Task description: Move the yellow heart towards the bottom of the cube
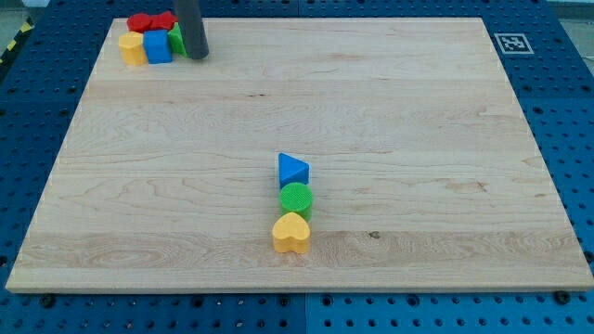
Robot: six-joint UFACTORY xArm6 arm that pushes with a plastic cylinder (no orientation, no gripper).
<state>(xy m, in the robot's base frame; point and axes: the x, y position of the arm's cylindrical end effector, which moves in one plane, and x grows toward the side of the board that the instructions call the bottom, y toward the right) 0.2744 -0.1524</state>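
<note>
A blue cube (pixel 157 46) sits at the board's top left corner in a tight cluster. A yellow block (pixel 132 48) touches its left side, a red block (pixel 149 22) lies above it, and a green block (pixel 176 40) is on its right. My tip (pixel 198 55) is just right of the green block. A yellow heart (pixel 291 233) lies far away, low in the middle of the board. It touches a green cylinder (pixel 297 199) above it, and a blue triangle (pixel 293 170) sits above that.
The wooden board (pixel 418 139) rests on a blue pegboard table (pixel 566 111). A black and white marker tag (pixel 511 42) is at the board's top right corner.
</note>
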